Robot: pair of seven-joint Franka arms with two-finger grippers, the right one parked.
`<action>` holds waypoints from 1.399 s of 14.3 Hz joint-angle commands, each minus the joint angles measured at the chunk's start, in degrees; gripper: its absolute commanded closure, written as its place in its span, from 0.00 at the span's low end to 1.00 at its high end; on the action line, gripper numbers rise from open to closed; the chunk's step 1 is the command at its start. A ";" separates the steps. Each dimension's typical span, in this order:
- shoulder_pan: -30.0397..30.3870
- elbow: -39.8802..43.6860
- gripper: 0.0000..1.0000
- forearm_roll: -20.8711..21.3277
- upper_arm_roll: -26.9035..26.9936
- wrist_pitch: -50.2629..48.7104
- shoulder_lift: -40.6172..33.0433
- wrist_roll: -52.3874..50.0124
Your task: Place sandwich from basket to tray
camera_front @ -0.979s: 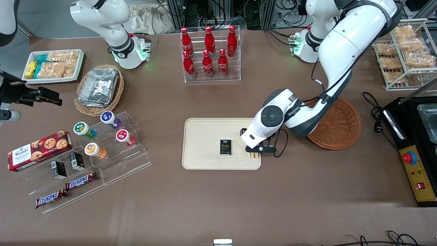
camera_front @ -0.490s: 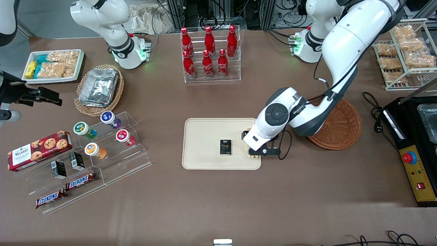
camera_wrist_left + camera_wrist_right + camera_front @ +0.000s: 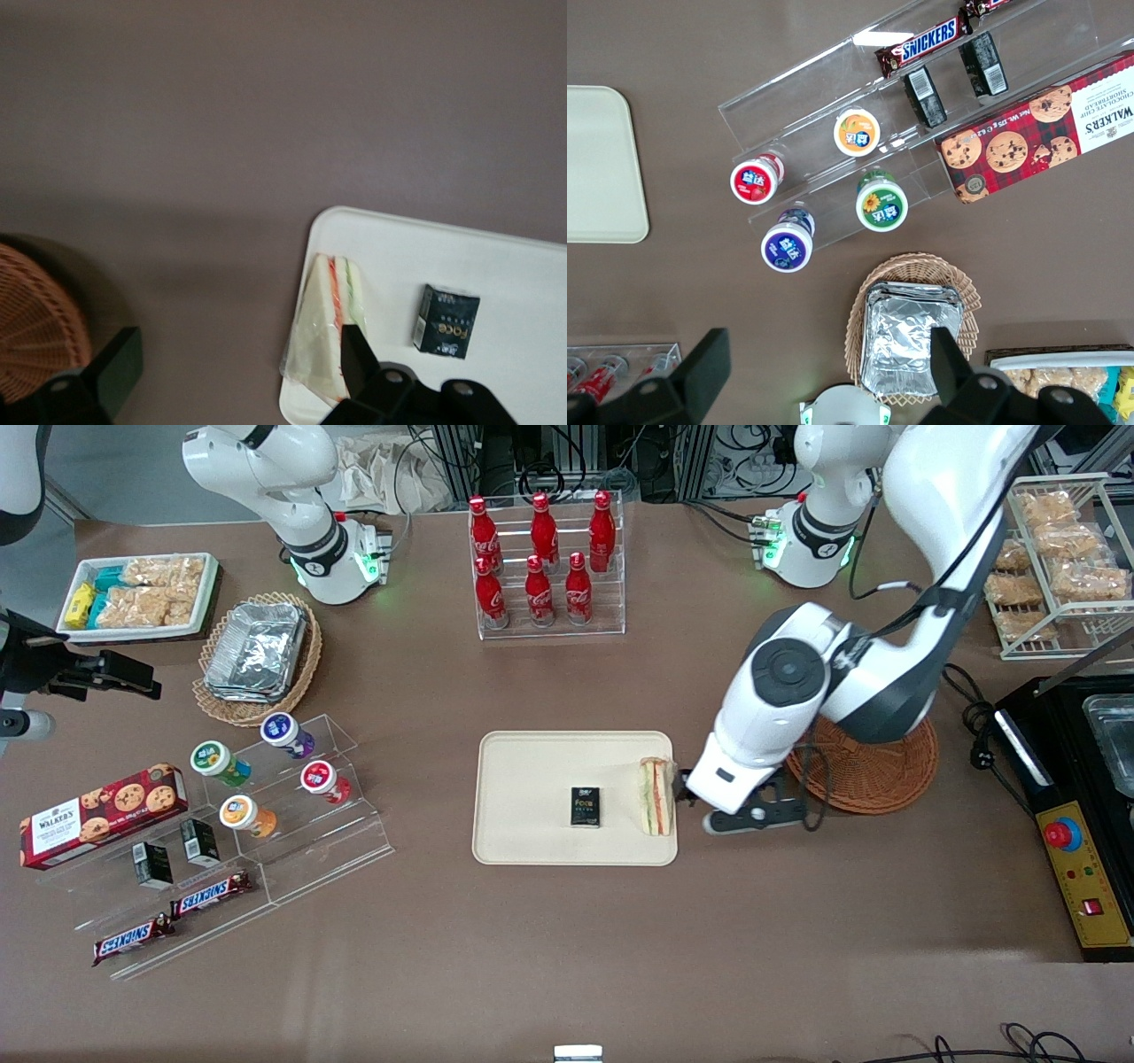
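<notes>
Fingers of the gripper stand spread wide apart with nothing between them; the gripper hangs above the table just off the tray's edge, at the working arm's end of it, between tray and basket. From there the sandwich lies just beside the fingers, toward the parked arm's end, lying on the tray right against the rim nearest the gripper. Its long axis runs near-to-far, along that short edge of the tray. In the wrist view one wrapped corner of the sandwich appears to overhang the tray rim slightly, so I judge it placed but close to the edge. It looks a pale triangular wedge in clear wrap, with red, orange and green filling stripes showing along its cut face. A small dark box lies near the tray's middle, apart from the sandwich. The reddish-brown basket, partly under the arm, shows nothing inside where visible
</notes>
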 commanded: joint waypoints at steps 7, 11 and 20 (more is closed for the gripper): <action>8.36 8.12 0.01 -6.83 3.01 -16.87 -8.12 10.59; 9.26 8.99 0.01 -12.91 11.09 -19.95 -12.97 21.44; 5.67 15.15 0.01 -14.76 24.70 -25.31 -12.97 39.26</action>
